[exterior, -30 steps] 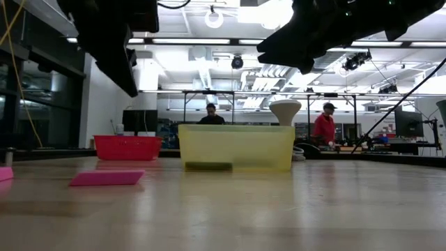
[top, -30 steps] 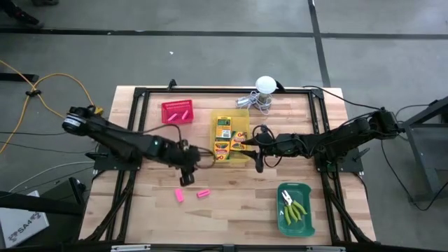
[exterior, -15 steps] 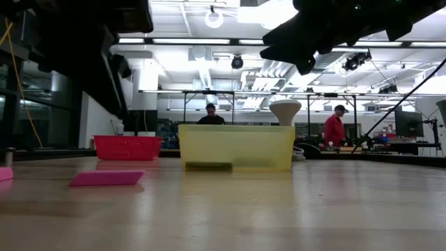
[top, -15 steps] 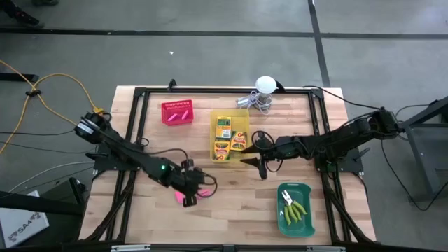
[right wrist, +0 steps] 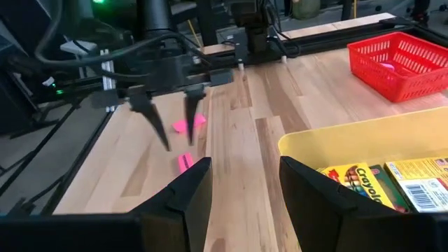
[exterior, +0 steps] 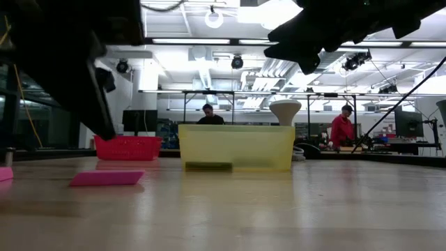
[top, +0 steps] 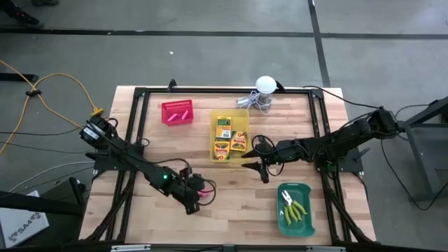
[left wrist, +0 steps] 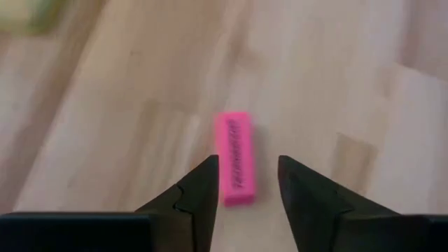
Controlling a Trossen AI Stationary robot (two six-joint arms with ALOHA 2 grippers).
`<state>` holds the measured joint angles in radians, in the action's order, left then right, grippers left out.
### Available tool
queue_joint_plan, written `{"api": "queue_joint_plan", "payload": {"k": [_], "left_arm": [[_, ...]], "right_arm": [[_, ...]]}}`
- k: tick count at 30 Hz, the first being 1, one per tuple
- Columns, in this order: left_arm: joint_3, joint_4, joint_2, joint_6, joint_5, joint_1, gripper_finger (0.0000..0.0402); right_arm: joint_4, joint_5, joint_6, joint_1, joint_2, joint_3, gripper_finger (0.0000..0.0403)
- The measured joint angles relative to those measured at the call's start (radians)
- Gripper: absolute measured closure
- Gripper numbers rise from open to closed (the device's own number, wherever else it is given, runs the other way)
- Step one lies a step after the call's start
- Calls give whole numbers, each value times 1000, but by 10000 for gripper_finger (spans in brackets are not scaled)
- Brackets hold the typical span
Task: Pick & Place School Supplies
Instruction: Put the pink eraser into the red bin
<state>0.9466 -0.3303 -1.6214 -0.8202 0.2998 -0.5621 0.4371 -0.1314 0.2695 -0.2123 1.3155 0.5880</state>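
My left gripper (top: 194, 203) hangs open over the near-left part of the table, fingers slanting down. A pink eraser (left wrist: 236, 159) lies flat on the wood just ahead of and between its fingertips, untouched. The right wrist view shows two erasers there: the farther one (right wrist: 189, 124) and a nearer one (right wrist: 185, 162). My right gripper (top: 257, 171) is open in the air by the yellow bin's near right corner, holding nothing. Crayon boxes (top: 224, 136) lie in the yellow bin (top: 241, 115). Yellow-green tools (top: 295, 207) lie in the green bin (top: 283, 224).
A red bin (top: 177, 112) with pink erasers sits at the far left. A white ball (top: 265, 85) with metal clutter stands at the far edge. In the low view an eraser (exterior: 106, 178) lies before the red bin (exterior: 237, 146). People stand in the room beyond.
My left gripper has swung from beside the yellow bin toward the table's near edge and sunk, ending over the pink erasers. My right gripper has shifted slightly toward the near edge. The erasers and bins have stayed where they were.
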Motion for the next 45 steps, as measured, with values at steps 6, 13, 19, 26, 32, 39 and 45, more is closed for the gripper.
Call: {"api": "queue_joint_plan", "payload": {"k": [6,13,19,26,32,39,45], "left_arm": [[-1,-1,-17,-61,57,-18,236],[1,29,-64,-71,72,-24,234],[-1,36,-95,-71,64,-30,234],[-1,38,-111,-63,51,-31,234],[0,48,-138,-49,35,-31,234],[2,47,-147,-49,29,-31,233],[2,47,-148,-49,23,-31,237]], "right_arm": [[-11,0,-3,0,0,0,247],[-21,0,-11,1,0,0,247],[-21,0,-11,1,0,0,247],[-22,-8,-12,1,0,0,247],[-21,-8,-12,1,0,0,247],[-21,-8,-12,1,0,0,247],[-21,-8,-12,1,0,0,247]]}}
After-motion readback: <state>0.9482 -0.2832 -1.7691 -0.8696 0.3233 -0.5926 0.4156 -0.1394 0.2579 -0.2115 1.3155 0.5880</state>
